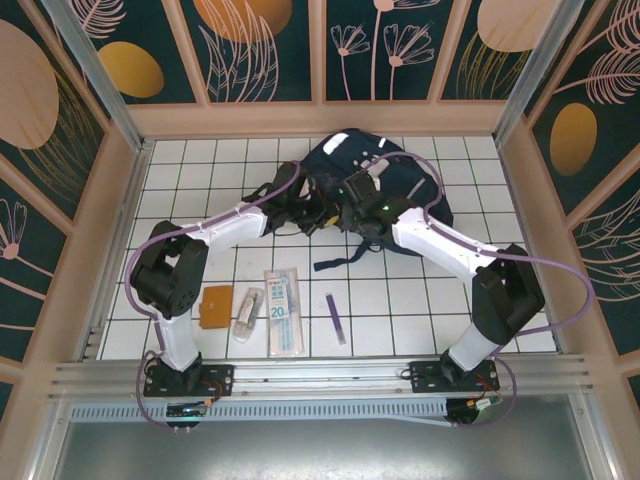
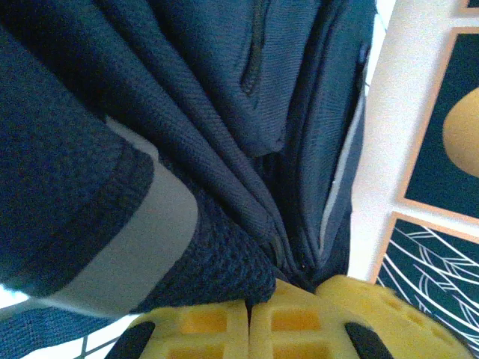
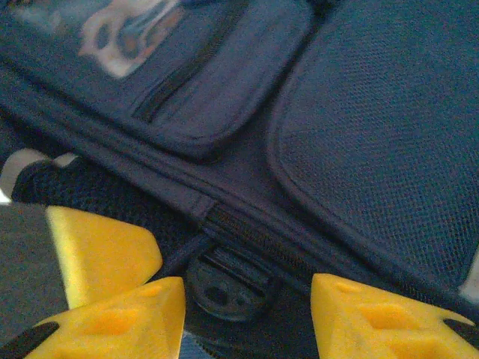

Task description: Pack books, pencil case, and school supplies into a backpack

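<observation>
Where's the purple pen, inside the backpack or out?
Out: the purple pen lies on the tiled table, apart from the backpack.

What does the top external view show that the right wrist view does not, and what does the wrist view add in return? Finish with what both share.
Top external view: the left arm and right arm reaching over the white tiled table, with loose items near their bases: an orange-brown book, a small clear packet, a long clear pack labelled 20 and a purple pen.
Right wrist view: close detail, namely a pocket zipper, a black buckle and the right hand, open.
Both: the navy backpack.
</observation>
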You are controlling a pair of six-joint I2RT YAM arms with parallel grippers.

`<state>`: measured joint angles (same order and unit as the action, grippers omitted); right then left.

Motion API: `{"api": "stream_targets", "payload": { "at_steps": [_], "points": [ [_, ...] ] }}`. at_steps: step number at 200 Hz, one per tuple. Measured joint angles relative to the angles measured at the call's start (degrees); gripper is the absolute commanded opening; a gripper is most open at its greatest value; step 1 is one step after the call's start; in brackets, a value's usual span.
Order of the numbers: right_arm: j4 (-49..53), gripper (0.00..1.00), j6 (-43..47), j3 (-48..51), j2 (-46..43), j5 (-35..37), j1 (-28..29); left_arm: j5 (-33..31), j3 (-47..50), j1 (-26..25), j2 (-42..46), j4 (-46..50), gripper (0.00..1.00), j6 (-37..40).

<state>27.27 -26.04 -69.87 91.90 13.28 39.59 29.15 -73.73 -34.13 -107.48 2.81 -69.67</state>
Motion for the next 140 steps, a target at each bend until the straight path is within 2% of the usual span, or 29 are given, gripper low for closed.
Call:
{"api": "stream_targets", "payload": {
  "at_steps": [52, 95, 111, 127, 140],
  "points": [
    [-4.9, 0.54, 38.4, 9.1, -5.7, -17.8, -2.7, 0.4, 0.0, -0.4, -0.8, 0.3, 0.00, 0.3],
    [-11.7, 0.53, 57.7, 11.9, -5.9, -24.5, -7.7, 0.3, 0.0, -0.4, -0.8, 0.4, 0.00, 0.4],
    [-14.5, 0.43, 62.1, 12.1, -4.7, -24.2, -7.8, 0.1, 0.0, -0.4, -0.8, 0.5, 0.00, 0.4],
    [-17.4, 0.23, 66.1, 13.0, -3.8, -23.2, -8.0, -0.7, 0.1, -0.4, -0.7, 1.1, 0.00, 0.5],
    [-18.8, 0.13, 68.0, 13.6, -3.7, -23.5, -8.7, -1.4, 0.5, -0.4, -0.5, 1.4, 0.00, 0.6]
  ]
}}
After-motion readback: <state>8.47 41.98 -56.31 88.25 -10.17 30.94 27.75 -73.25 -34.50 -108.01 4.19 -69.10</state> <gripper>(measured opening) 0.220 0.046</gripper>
